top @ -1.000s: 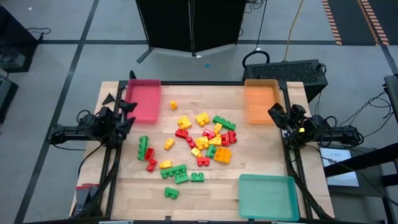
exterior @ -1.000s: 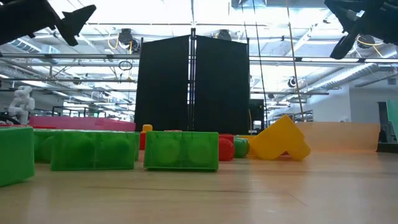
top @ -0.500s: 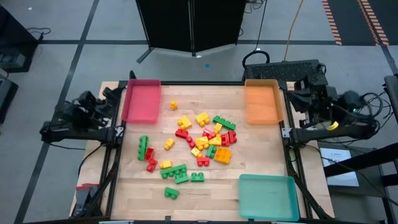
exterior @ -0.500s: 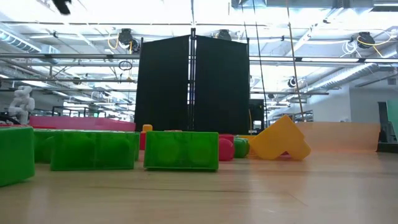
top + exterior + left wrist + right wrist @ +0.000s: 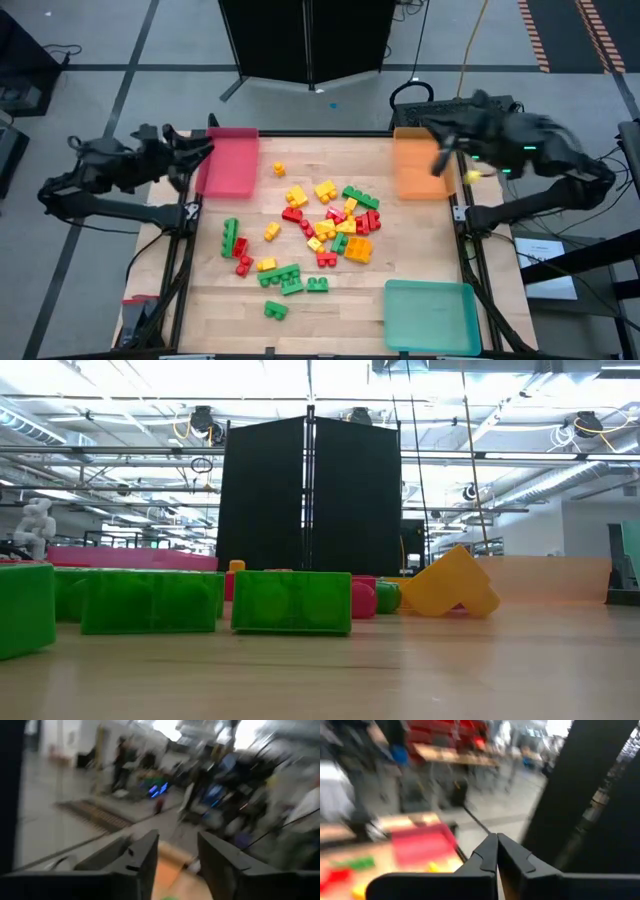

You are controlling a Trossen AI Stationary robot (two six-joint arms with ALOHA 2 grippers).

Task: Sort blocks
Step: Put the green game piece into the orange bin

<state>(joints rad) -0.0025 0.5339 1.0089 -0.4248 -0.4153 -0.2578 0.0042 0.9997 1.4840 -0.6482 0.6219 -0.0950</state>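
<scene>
while both arms hang high, blocks lie mid-table, well apart from them.

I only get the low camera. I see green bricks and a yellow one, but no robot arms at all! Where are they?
Observer: Raised above your picture. From overhead, the left gripper is at the red tray's outer edge.
Operator: And the other one?
Observer: The right gripper hangs over the far end of the orange tray.
Operator: Is it holding a brick?
Observer: No. Its wrist view shows its fingers shut together with nothing between them.
</scene>
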